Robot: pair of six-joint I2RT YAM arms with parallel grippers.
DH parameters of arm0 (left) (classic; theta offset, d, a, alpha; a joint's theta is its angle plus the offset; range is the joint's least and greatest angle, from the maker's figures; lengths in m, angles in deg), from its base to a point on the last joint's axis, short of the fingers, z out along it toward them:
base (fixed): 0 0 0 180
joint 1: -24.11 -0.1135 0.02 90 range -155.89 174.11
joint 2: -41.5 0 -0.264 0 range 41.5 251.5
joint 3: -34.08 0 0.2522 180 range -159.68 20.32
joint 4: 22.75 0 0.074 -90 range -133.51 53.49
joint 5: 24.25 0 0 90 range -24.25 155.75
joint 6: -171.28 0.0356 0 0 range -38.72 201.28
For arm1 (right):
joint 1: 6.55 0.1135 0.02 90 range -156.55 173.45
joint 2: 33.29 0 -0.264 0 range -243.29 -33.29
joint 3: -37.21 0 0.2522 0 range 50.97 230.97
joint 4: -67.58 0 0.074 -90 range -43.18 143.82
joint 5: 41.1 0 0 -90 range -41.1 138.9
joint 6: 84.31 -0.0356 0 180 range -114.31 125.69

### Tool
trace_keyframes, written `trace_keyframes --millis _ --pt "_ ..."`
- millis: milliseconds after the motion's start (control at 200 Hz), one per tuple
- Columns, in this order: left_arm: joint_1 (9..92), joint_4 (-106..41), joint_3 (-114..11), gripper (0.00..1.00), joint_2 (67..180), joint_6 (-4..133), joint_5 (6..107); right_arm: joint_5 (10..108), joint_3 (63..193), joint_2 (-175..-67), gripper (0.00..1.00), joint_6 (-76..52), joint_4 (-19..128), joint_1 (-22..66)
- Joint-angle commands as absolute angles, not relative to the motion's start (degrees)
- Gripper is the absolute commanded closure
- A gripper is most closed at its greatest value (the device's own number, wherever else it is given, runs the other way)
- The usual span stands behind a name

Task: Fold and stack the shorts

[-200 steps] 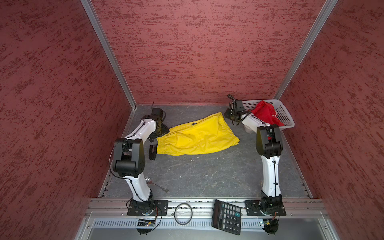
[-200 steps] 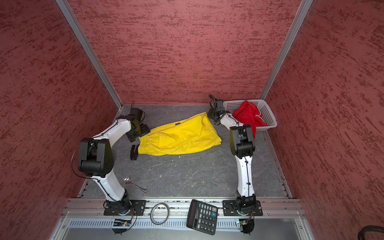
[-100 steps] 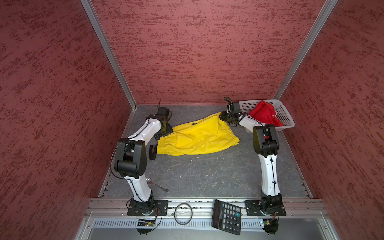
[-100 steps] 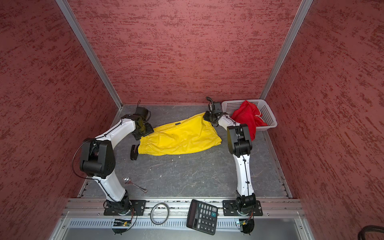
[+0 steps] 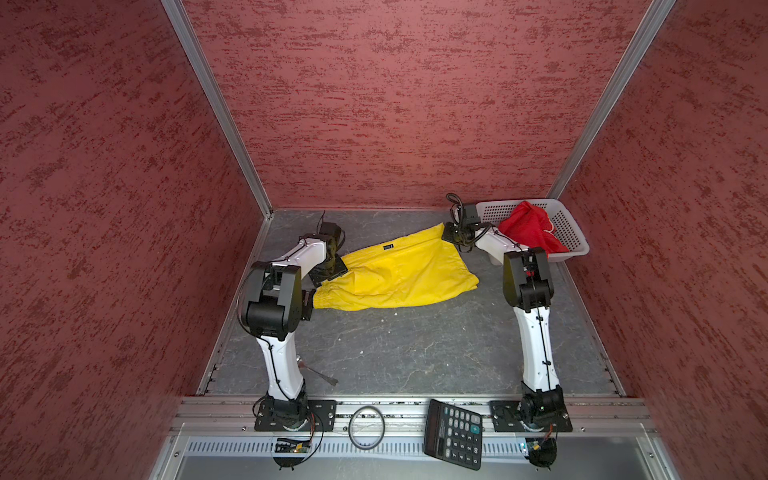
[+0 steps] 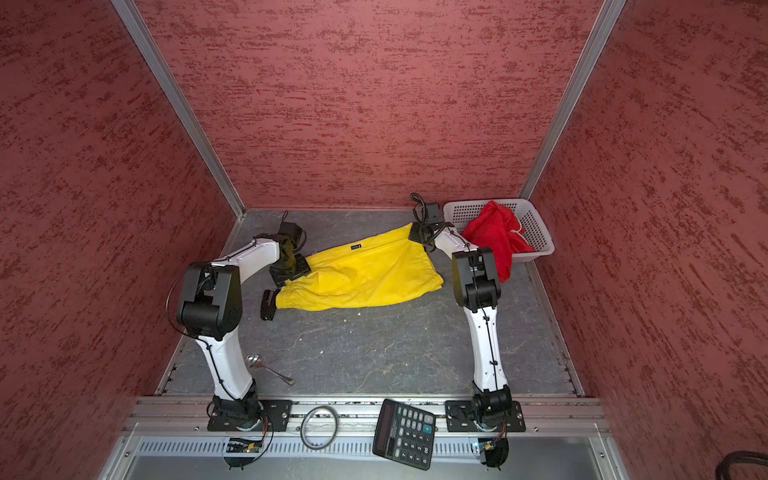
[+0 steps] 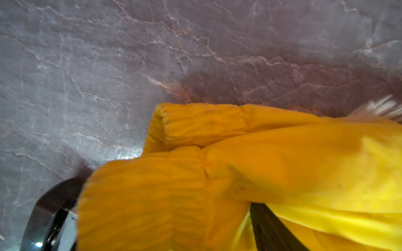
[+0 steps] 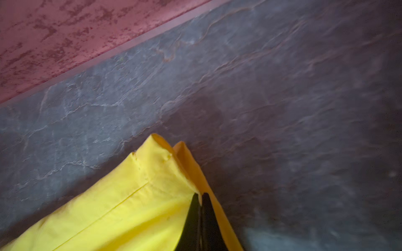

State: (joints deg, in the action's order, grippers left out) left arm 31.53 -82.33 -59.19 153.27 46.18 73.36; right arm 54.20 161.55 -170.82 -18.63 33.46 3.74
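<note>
Bare grey tabletop (image 5: 415, 353) lies open across the front half, broken only by a spoon (image 6: 272, 371) near the foot of the left arm (image 6: 226, 365). Farther back, the yellow shorts (image 5: 399, 274) sprawl from that arm to the right arm (image 5: 536, 345), a small black object (image 6: 268, 304) just beside their left end. The white basket (image 5: 571, 232), red shorts (image 5: 528, 232) spilling over its rim, fills the far right corner. A calculator (image 5: 455, 432) and ring (image 5: 366, 427) occupy the front rail (image 5: 399, 411).

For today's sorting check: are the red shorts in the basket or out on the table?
In: the red shorts lie in the basket, spilling over its rim.
</note>
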Motion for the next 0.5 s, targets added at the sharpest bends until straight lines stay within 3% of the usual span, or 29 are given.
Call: trace_keyframes --millis 0,155,260,406,496 --pt "30.5 -81.6 -58.6 0.27 154.7 47.0 73.5 45.0 166.8 -171.0 0.95 -16.1 30.9 2.9" --pt "30.3 -81.4 -59.3 0.26 154.8 47.0 72.3 48.8 170.2 -173.5 0.79 -16.2 29.1 3.1" --pt "30.6 -82.0 -61.1 0.21 153.7 47.0 71.1 50.1 168.3 -171.5 0.66 -16.1 30.0 4.1" --pt "32.5 -84.6 -65.0 0.09 149.7 47.3 70.7 48.3 164.0 -164.3 0.51 -12.6 30.7 7.4" --pt "33.6 -86.3 -66.6 0.05 145.3 47.1 70.8 44.2 157.5 -156.5 0.34 -7.2 34.6 11.7"
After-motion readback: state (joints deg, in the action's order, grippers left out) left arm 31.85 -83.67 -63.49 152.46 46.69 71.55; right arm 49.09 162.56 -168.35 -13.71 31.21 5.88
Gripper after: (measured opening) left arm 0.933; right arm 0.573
